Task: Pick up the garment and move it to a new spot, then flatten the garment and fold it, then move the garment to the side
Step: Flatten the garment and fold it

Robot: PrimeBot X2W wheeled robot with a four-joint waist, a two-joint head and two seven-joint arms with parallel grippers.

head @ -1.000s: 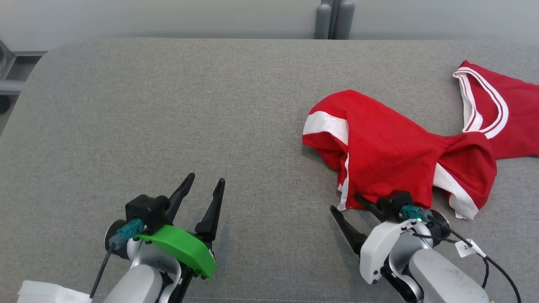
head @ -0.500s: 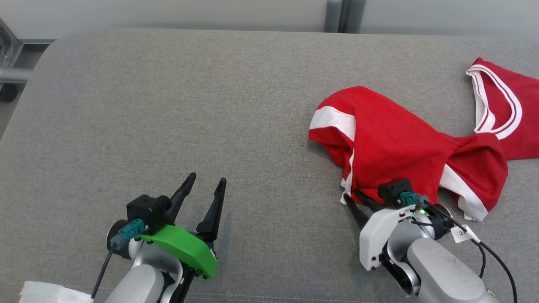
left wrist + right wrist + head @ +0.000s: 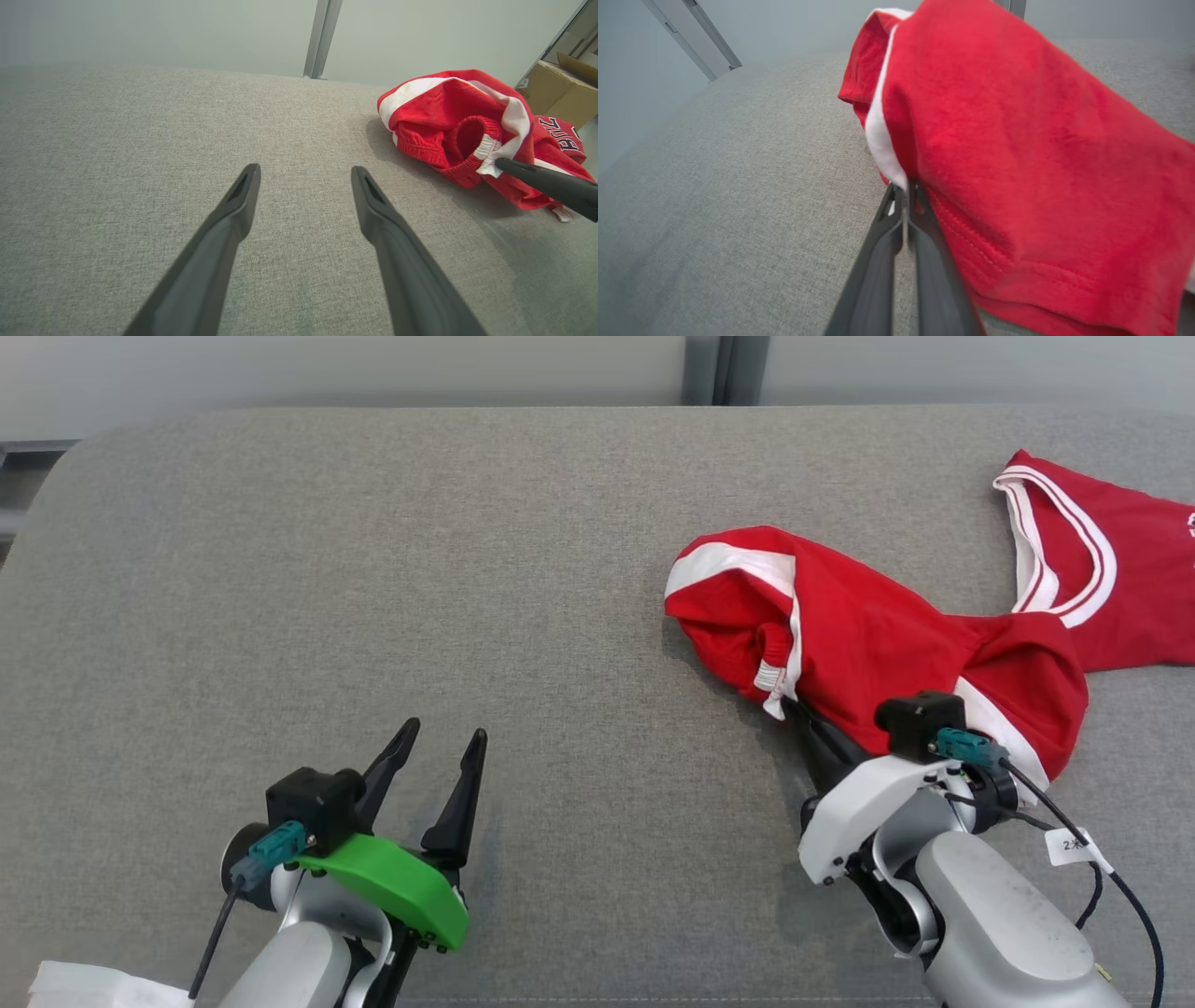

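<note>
- Garment (image 3: pixel 868 635): red knit with white stripes, bunched in a heap on the right half of the grey worktop (image 3: pixel 373 569). Its far side touches or overlaps a red jersey piece (image 3: pixel 1111 588) at the right edge; can't tell if they're joined.
- Handling, my read: light, limp, no stiffness. It'll drape and trail from any single hold and could drag the jersey piece along. The weave looks grippy, so slip risk is low unless only the thin trim is pinched.
- Best hold: a hem or the elastic band, with a full fold of cloth between the fingers. A second hold on the opposite edge will be needed to spread it flat.
- Right pincer (image 3: pixel 905 186): clamped on the near white-trimmed edge, with cloth hanging over the fingers.
- Left pincer (image 3: pixel 443 733): wide, holding nothing, hovering over bare worktop well apart from the garment.
- Versus a second ago: right fingers were spread at the near edge and are now closed on it. The near edge looks pulled up and rolled, with the elastic opening showing. The head camera shifted too. Left pincer unchanged.
</note>
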